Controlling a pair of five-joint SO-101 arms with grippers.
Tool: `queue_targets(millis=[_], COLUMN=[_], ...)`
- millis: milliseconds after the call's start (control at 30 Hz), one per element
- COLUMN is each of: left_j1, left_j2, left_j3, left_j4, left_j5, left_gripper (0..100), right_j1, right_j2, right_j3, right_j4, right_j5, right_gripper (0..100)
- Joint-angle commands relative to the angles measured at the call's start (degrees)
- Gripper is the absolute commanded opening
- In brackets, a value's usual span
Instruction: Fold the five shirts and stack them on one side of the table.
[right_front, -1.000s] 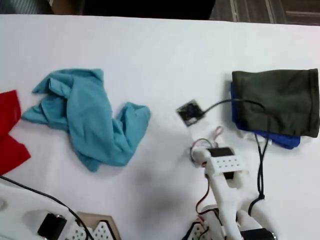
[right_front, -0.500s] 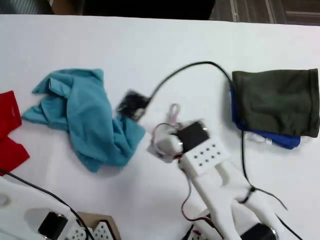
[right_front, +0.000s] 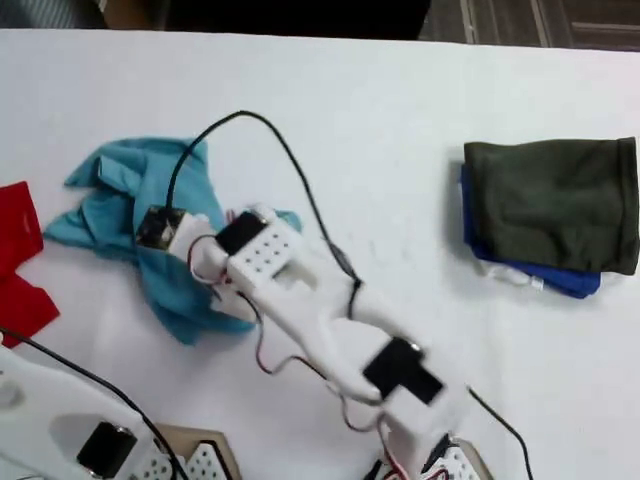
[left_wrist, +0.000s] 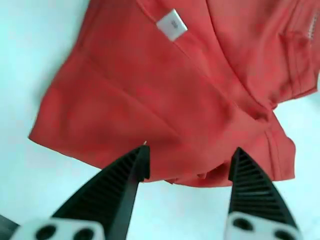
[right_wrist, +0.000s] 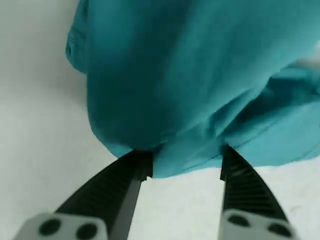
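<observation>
Two pincers are held apart. The right pincer (right_wrist: 186, 162) is hung over the crumpled teal shirt (right_wrist: 165, 75), whose edge lies between its tips; the left pincer (left_wrist: 190, 160) is hung over the red shirt (left_wrist: 150, 90). Folded shirts (right_front: 550, 200) are stacked well apart on the bench (right_front: 400, 120).

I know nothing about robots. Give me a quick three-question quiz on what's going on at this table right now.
1. Which shirt lies on top of the folded stack? A red, B dark green, C teal.
2. True or false: the left gripper is open above the red shirt.
3. Fill in: the right gripper is open at the edge of the ___ shirt.

Key
1. B: the dark green shirt lies on a blue shirt.
2. True.
3. Teal: it is the teal shirt.
</observation>
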Motion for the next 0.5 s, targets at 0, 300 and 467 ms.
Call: queue_targets(millis=[0,300,467], left_j1=[-1.05,8.26,14.95], left_j2=[-3.25,-26.55,-40.53], left_j3=[3.82,33.80,55.60], left_j4=[1.14,0.88,-8.53], left_j5=[0.44,0.44,0.97], left_gripper=[28,28,28], right_j1=[1.45,17.45,27.82], right_j2=[7.78,19.82,19.82], right_j3=[-6.77,-21.01,-28.92], right_j4=[-0.57,5.67,11.82], right_j5=[-1.67,-2.46,-2.02], right_gripper=[22.7,3.3,2.1])
